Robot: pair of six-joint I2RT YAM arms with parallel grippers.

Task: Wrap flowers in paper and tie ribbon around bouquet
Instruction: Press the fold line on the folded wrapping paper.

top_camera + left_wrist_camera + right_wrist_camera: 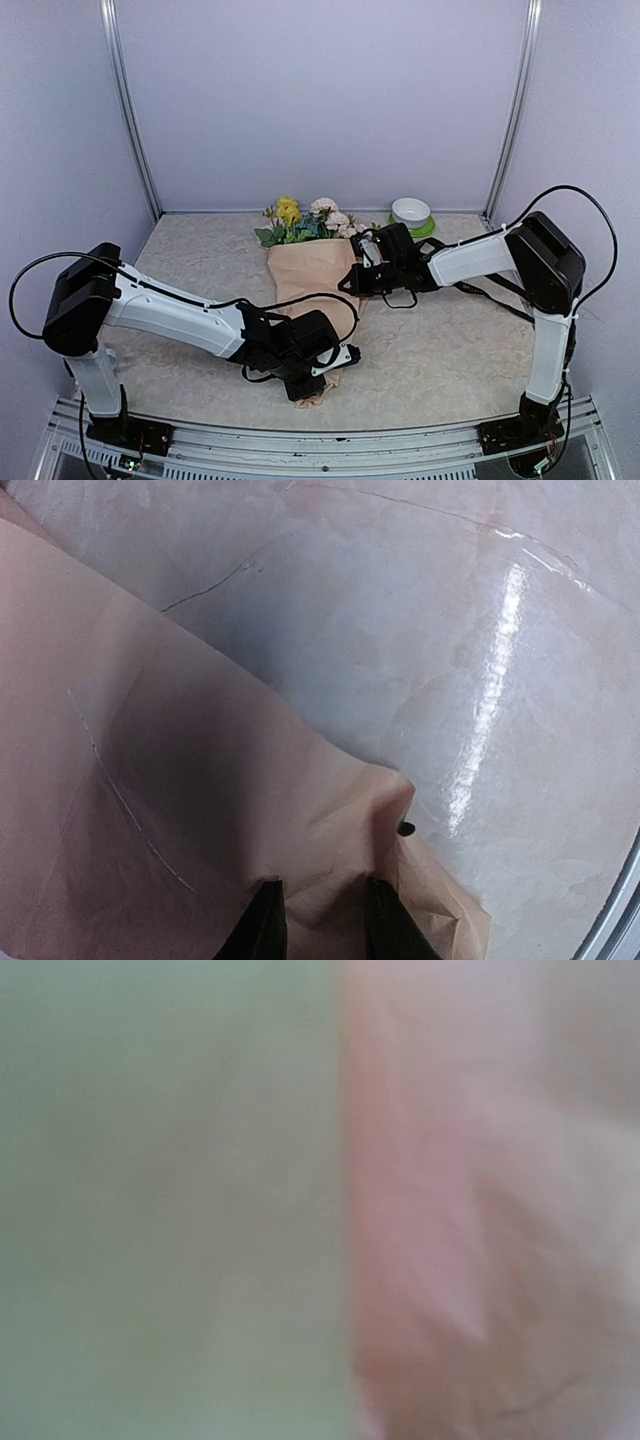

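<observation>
While the pink, blue and yellow artificial flowers [303, 218] lie wrapped on the pale table [450, 345], the left gripper [325, 908] is part open around the peach-tan wrapping paper [310, 272] at its narrow near end; the right gripper [358, 268], fingers together, sits at its right edge.

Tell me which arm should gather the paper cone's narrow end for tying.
Left. The left gripper sits at the paper's narrow end, fingers astride a fold; the right gripper is up by the flowers.
</observation>
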